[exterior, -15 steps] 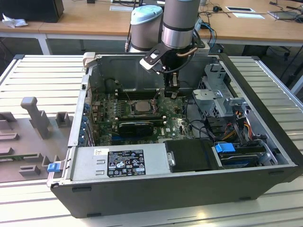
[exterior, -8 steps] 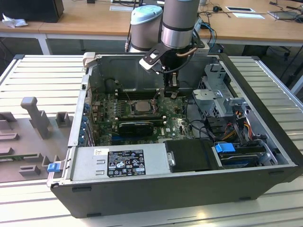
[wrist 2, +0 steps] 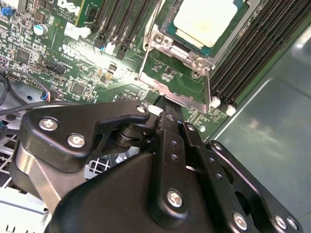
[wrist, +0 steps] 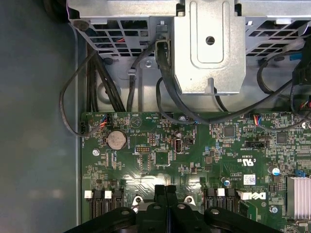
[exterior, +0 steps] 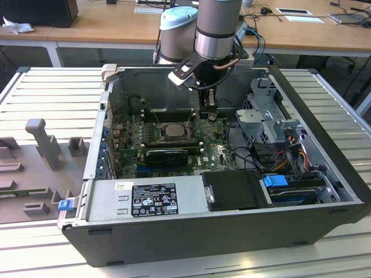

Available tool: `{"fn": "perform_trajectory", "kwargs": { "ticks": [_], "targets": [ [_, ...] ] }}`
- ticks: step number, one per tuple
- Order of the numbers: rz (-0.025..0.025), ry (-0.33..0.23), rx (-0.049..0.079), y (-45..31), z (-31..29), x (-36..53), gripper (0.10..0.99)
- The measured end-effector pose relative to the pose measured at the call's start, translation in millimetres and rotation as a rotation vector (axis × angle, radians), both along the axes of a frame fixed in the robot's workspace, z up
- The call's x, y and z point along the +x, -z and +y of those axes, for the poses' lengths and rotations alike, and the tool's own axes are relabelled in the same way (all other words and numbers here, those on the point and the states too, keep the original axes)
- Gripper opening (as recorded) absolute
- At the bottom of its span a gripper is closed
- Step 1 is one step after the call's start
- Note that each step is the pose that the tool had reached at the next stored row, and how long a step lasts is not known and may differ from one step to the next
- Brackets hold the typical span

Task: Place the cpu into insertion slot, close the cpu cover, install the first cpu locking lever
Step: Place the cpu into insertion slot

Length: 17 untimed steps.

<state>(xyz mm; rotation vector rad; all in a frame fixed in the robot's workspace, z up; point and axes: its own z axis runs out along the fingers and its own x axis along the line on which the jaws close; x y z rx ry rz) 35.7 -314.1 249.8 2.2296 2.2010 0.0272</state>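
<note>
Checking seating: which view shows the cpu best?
Second wrist view: the cpu is close up, silver top and green rim plain, partly cut off at the picture's edge. The exterior view shows it small, from far off.

The arm (exterior: 218,29) comes down from above in the exterior view, its silver-grey last segment upright and ringed by a dark band. A joint with a pale blue cap (exterior: 178,17) sits just beside it, on the exterior view's left. Below the band, the wrist (exterior: 200,69) carries a black-and-white block that juts toward the exterior view's left. The black pincer (exterior: 207,109) hangs straight down from the wrist. In both wrist views its two fingers (wrist 2: 170,127) (wrist: 160,195) are pressed together with no gap between them, and their black bolted link arms (wrist 2: 82,127) spread out to either side.
</note>
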Motion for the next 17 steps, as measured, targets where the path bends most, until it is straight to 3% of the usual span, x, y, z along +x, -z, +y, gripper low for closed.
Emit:
{"fn": "perform_trajectory", "kwargs": {
  "ticks": [17],
  "targets": [
    [0.0,0.0,0.0,0.0,0.0,-7.6,0.106]
  ]
}}
